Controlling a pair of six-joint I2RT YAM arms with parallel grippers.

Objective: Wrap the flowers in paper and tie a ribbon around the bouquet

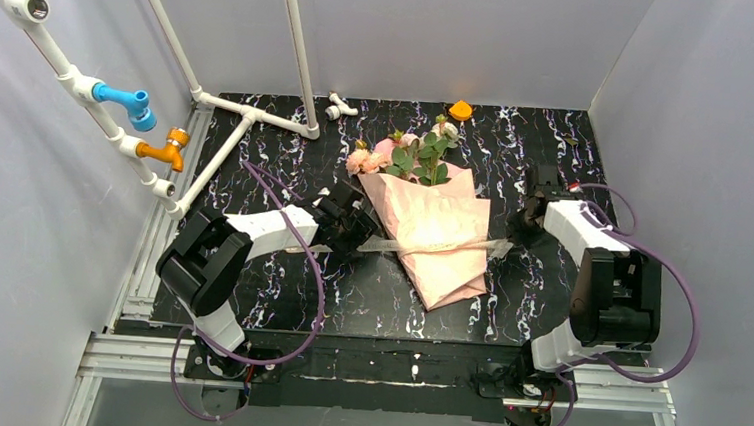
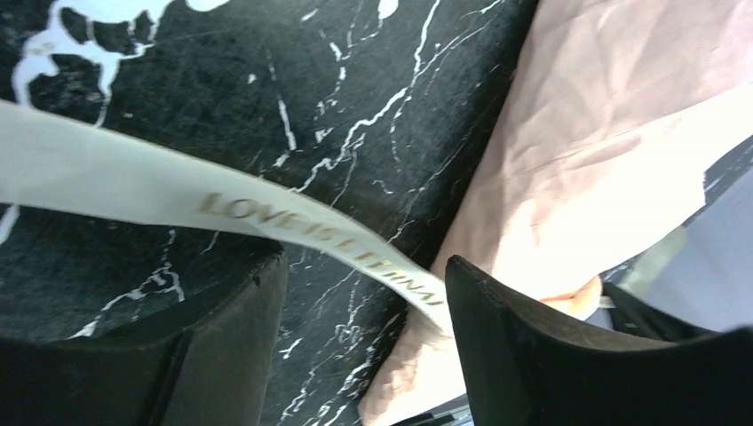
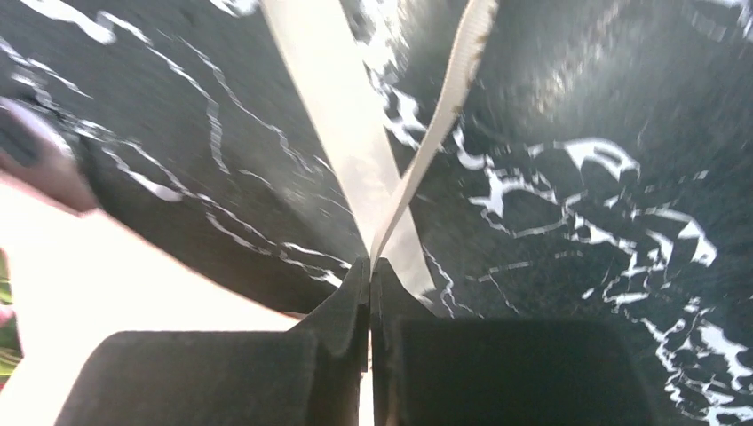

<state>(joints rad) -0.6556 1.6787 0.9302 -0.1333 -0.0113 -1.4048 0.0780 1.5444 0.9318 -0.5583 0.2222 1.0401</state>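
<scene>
Now | limp flat cream fabric ribbon [image 2: 266,213]: light, slippery, best pinched flat-faced | right gripper [image 3: 370,275]: clamped on it | left gripper [image 2: 364,262]: spread astride it | pink paper-cone bouquet [image 1: 432,227]: crushable

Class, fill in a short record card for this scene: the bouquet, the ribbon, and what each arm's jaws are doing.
Bouquet: lying on the table, blooms at the far end
Ribbon: crosses the bouquet, one end toward each arm
Left arm: jaws open, ribbon running between them
Right arm: jaws shut on the ribbon
</scene>
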